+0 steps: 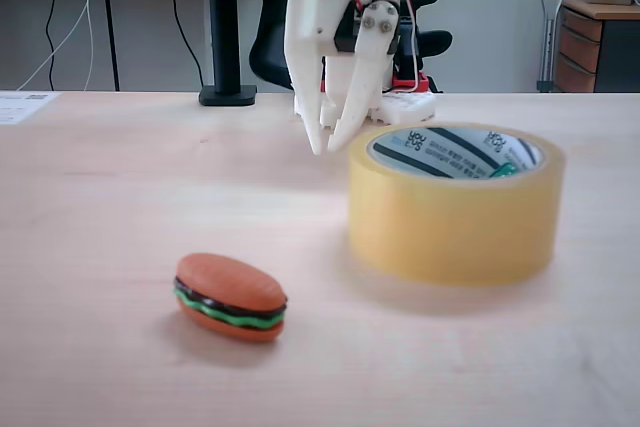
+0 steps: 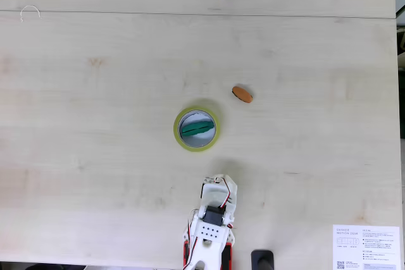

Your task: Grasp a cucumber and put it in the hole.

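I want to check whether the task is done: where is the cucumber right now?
In the top-down fixed view the cucumber lies inside the hole of the tape roll at table centre, with the toy burger up-right and the gripper below it.

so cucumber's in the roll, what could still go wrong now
1. The gripper hangs close behind the tape roll with its fingertips low, near rim height; a careless swing could nudge the roll and drag it off the cucumber lying in the hole.
2. The burger sits loose beside the roll; a wide sweep over that side might knock it.
3. The table looks smooth, so a bumped roll would probably slide.
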